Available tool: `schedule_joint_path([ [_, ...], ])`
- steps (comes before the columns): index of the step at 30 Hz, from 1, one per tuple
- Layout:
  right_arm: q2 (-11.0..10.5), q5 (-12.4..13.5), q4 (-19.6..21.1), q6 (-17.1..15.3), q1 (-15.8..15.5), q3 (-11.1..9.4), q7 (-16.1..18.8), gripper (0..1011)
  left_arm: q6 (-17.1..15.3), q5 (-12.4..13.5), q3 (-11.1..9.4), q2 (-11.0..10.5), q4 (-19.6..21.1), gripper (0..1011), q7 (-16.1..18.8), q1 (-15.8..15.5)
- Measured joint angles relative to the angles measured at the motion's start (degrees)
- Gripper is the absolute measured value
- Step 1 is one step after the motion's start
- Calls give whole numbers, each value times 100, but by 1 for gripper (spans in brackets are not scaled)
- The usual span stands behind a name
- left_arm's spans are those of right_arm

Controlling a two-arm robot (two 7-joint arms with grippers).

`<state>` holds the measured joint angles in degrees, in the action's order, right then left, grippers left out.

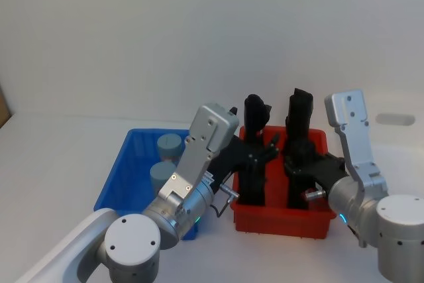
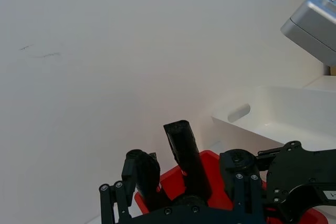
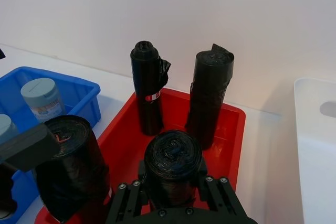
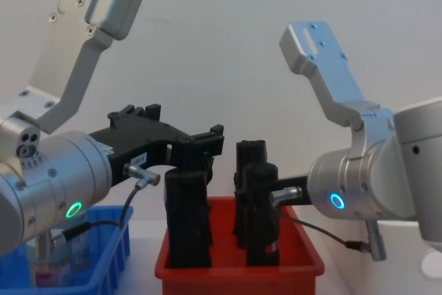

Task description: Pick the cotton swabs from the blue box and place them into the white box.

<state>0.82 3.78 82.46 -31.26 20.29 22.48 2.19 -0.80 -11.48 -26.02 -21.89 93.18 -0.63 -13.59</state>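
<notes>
jars: two stand upright in the blue bin, grey-blue lids up, one nearer the robot, one farther back. neither is held.
white tub: on the robot's right, beyond the red bin and well apart from the blue bin.
left gripper: reaches across over the red bin, above the black rolls, not over the jars. jaws stand wide apart with nothing between them.
right gripper: low among the black rolls in the red bin. cannot tell whether it grips one; a roll sits right in front of its wrist camera.
step (judged): no jar has been picked up yet, and the right gripper is closing on a black roll in the red bin.
risk 1: the left gripper closes where it is and takes a black roll. cause: it hangs over the rolls with the jaws spread.
risk 2: the arms knock together. cause: both crowd the one red bin, close side by side.
risk 3: a roll topples as a gripper pulls away. cause: the rolls are tall and narrow and stand loose.
risk 4: a carried jar clips the rolls. cause: the way from the blue bin to the white tub passes over the red bin.
risk 5: a jar slips or knocks its neighbour. cause: smooth round plastic, and the two stand near each other.
</notes>
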Motion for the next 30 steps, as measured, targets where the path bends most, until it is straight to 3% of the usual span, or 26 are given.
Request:
schedule_joint_path([
  [12,-4,72,79,160,-1,-53,-46,448,0,0,0,0,0,1003,0,0],
  [30,-62,698,680,1079,95,-447,-456,447,0,0,0,0,0,1003,0,0],
])
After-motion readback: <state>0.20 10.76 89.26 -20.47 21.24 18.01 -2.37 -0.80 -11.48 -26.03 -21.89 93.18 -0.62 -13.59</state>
